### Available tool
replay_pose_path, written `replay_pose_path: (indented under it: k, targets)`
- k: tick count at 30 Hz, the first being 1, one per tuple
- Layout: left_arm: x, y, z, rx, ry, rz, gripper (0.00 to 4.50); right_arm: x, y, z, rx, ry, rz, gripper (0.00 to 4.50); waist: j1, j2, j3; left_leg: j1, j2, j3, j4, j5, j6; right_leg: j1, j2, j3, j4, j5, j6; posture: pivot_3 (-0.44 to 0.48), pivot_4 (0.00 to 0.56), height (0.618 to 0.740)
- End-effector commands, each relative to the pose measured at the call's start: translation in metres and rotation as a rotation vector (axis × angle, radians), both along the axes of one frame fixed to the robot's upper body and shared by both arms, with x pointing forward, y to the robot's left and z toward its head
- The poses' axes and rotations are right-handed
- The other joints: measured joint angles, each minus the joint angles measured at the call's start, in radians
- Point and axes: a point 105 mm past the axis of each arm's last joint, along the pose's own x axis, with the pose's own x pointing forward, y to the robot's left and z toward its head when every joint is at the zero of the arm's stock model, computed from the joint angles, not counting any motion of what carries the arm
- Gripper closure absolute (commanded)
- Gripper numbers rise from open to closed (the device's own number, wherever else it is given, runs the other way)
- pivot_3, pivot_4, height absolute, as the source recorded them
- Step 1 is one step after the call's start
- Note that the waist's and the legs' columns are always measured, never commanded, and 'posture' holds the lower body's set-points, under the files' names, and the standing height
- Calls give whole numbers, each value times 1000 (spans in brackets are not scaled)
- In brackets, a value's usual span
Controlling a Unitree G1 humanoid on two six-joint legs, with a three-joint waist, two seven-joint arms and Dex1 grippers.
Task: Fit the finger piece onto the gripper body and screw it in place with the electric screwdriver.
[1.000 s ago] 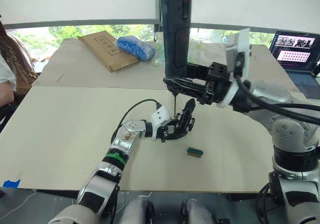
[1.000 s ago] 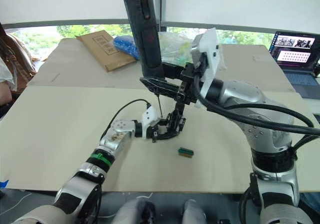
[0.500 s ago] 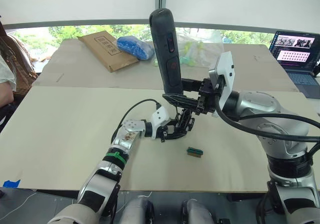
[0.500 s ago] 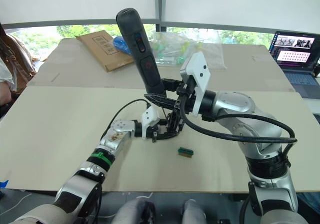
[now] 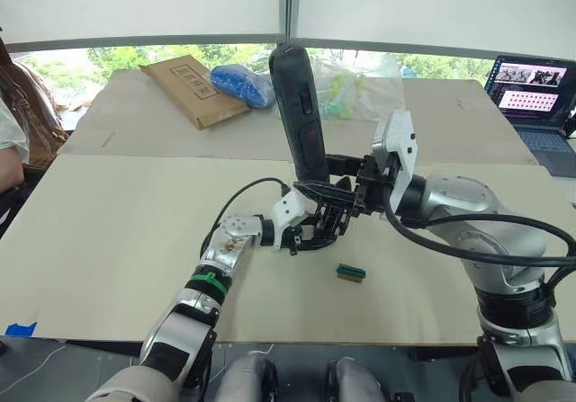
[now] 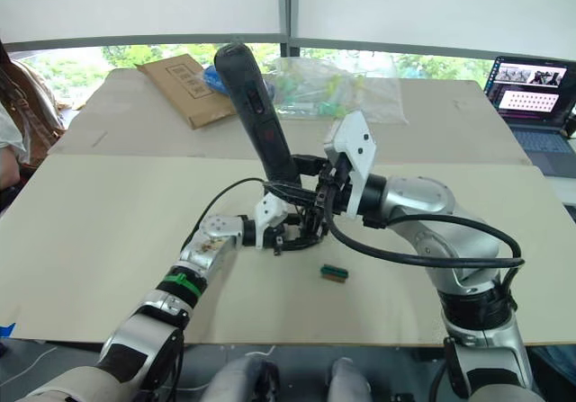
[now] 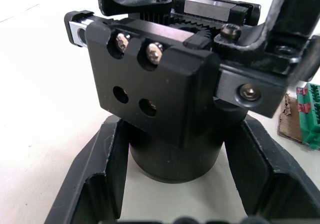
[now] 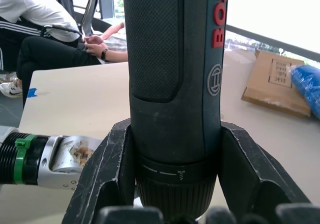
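Observation:
My left gripper [image 5: 310,233] rests on the table, shut on the round base of the gripper body [image 7: 165,83], a black block with screws and linkages; its fingers [image 7: 95,184] flank the base. My right gripper [image 5: 331,186] is shut on the electric screwdriver [image 5: 299,114] near its lower end. The screwdriver stands tilted, top leaning left, with its bit end down right over the gripper body [image 5: 322,225]. In the right wrist view, the fingers [image 8: 107,174] clamp the screwdriver [image 8: 175,58] from both sides. I cannot tell the finger piece apart from the body's black parts.
A small green block [image 5: 350,272] lies on the table just right of the gripper body. On the far table lie a cardboard box [image 5: 193,89], a blue bag [image 5: 245,85] and clear plastic bags [image 5: 360,87]. A laptop [image 5: 535,92] is far right; a person [image 5: 13,123] sits far left.
My right arm has brought the screwdriver down and closer over the gripper body, tilting its top to the left. The left gripper has stayed put with the body.

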Motion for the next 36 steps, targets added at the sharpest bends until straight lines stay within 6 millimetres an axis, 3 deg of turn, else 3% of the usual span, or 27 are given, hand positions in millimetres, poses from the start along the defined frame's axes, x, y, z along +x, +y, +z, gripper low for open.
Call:
replay_pose_path:
  k: [1, 16, 36]
  targets:
    - [1, -5, 9, -19, -40, -11, 2198, -10, 3, 22, 46, -116, 32, 2610, 0, 0, 0, 0, 0, 0, 0, 0, 0, 0, 0, 0, 0, 0, 0, 0, 150, 732]
    - [2, -5, 11, -19, -43, -9, 2198, -12, 3, 47, 70, -141, 42, 2610, 0, 0, 0, 0, 0, 0, 0, 0, 0, 0, 0, 0, 0, 0, 0, 0, 150, 732]
    - [3, -3, 12, -16, -51, -5, 2198, -11, 4, 41, 51, -126, 36, 2610, 0, 0, 0, 0, 0, 0, 0, 0, 0, 0, 0, 0, 0, 0, 0, 0, 150, 732]
